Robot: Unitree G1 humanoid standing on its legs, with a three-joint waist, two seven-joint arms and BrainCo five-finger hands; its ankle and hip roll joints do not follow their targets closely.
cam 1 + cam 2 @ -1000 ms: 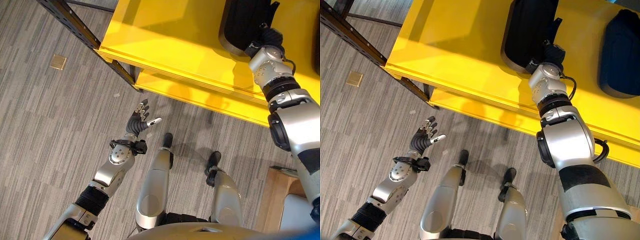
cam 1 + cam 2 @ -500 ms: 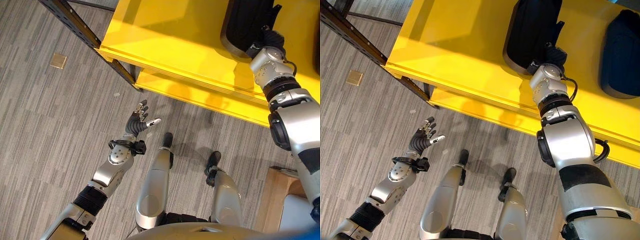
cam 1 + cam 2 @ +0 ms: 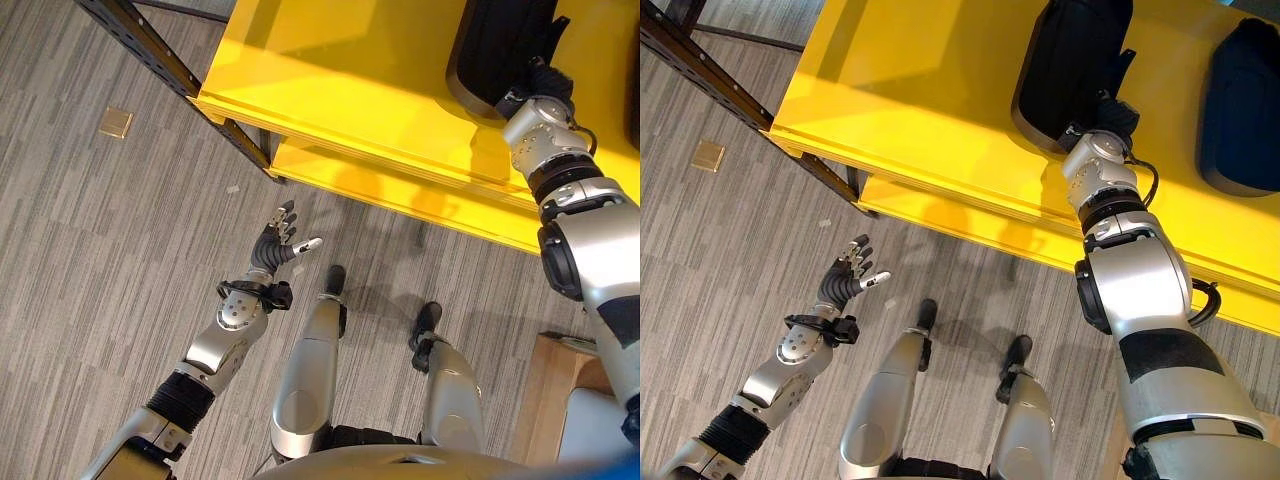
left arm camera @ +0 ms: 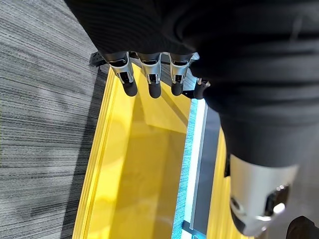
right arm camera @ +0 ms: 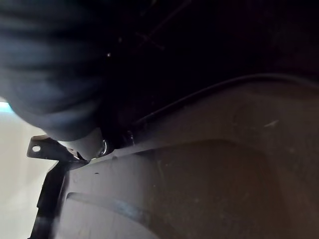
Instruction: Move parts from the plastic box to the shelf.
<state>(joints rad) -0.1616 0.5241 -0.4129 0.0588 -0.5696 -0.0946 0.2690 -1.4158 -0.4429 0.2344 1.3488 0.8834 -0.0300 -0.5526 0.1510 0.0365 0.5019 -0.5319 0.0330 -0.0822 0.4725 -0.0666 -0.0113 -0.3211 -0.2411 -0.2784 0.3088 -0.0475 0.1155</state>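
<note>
A black moulded part (image 3: 1070,60) lies on the top board of the yellow shelf (image 3: 910,90). My right hand (image 3: 1110,112) is pressed against the part's near end, its dark cover merging with the part and its fingers hidden. Up close in the right wrist view, the part's (image 5: 199,174) dark surface shows ribs and edges. A second black part (image 3: 1242,100) rests farther right on the same board. My left hand (image 3: 278,240) hangs open over the carpet, well short of the shelf, with its fingers (image 4: 149,82) straight.
A lower yellow board (image 3: 390,190) juts out beneath the top one. A dark metal frame post (image 3: 150,50) runs diagonally at the shelf's left corner. A small tan plate (image 3: 116,123) lies on the carpet. A wooden edge (image 3: 560,390) shows at the lower right.
My right hand and the black part have shifted a little to the right and toward the shelf's near edge. The left arm has hardly moved.
</note>
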